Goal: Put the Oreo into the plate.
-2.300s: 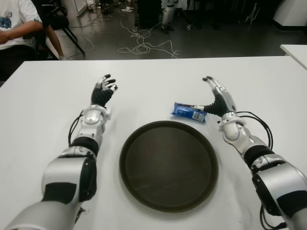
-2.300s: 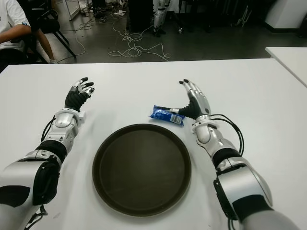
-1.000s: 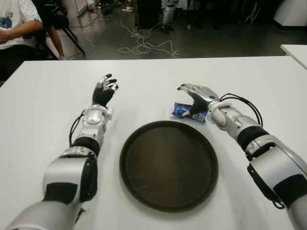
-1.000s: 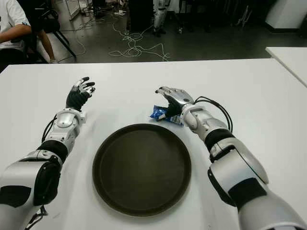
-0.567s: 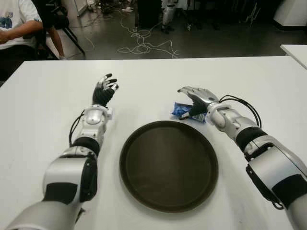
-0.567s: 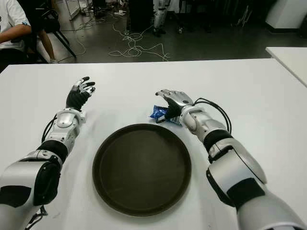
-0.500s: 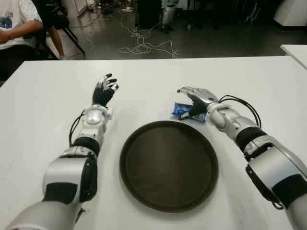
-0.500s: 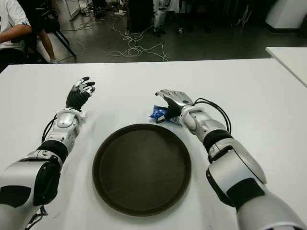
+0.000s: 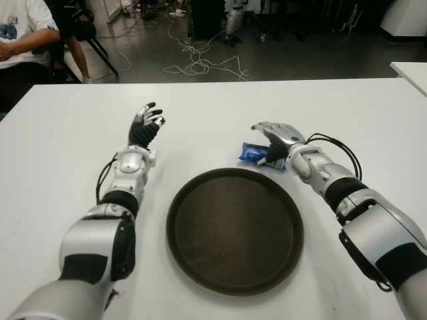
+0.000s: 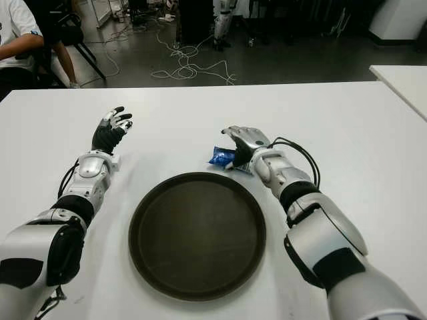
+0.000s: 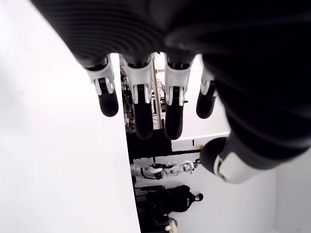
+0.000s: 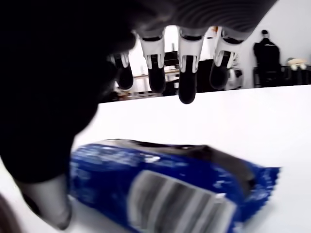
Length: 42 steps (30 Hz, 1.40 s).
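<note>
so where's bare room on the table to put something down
The plate is bare inside. The table is bare left of the left robot hand, between the two hands, and right of the right arm. It is crowded just past the plate's far right rim, where the open right robot hand hangs over the Oreo.

Table: white, filling the foreground.
Second table: white, at the far right edge.
Floor: dark grey, with loose cables.
Person: seated far left, white shirt.

Bright even light, wrist views perhaps blurred
</note>
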Available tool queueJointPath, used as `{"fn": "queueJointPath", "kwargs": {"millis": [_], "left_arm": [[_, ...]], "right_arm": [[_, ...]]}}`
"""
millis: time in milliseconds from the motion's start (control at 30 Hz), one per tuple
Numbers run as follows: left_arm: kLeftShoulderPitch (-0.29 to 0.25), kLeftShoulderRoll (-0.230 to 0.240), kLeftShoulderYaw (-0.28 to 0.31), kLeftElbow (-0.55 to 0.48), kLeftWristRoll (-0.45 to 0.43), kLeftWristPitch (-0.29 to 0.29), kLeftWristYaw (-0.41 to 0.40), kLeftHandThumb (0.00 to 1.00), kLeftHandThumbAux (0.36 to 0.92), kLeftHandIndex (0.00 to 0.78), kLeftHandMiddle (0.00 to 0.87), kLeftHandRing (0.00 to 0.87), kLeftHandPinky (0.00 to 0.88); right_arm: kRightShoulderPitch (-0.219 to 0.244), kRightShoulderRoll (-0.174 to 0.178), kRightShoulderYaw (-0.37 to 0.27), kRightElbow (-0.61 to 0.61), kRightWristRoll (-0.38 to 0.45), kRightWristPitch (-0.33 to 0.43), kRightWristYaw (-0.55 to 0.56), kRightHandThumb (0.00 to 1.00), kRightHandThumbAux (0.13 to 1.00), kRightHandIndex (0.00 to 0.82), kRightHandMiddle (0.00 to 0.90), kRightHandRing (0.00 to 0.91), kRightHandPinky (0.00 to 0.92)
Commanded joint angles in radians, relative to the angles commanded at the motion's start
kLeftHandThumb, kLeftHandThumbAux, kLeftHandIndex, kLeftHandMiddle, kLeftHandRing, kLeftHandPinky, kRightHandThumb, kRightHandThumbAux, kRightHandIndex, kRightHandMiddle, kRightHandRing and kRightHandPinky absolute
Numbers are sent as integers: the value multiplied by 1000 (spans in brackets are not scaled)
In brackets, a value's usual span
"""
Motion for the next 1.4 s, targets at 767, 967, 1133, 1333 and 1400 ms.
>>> {"fn": "queueJointPath", "kwargs": {"millis": [767, 967, 1133, 1333, 1400], "left_arm": [[1, -4, -7, -2, 6, -6, 14, 110, 654, 135, 214, 168, 110], [2, -7, -2, -2, 1, -8, 16, 122, 652, 142, 219, 175, 118], [2, -7, -1, -1, 1, -8, 17, 125, 637, 139, 219, 169, 104], [3, -6, -9, -1, 10, -11, 26, 117, 625, 134, 219, 170, 116], [3, -7, -11, -1, 12, -13, 29, 110, 627, 134, 215, 169, 116]], "right_arm": [[6, 14, -17, -9, 11, 58, 7, 0, 843, 179, 167, 167, 172], [7, 15, -19, -12, 12, 59, 13, 0, 825, 173, 168, 172, 168], [10, 17, -21, -13, 13, 60, 18, 0, 810, 167, 170, 186, 186], [15, 21, -21, -12, 11, 57, 23, 0, 808, 151, 156, 170, 168], [17, 23, -21, -10, 11, 55, 27, 0, 816, 156, 161, 172, 171]]}}
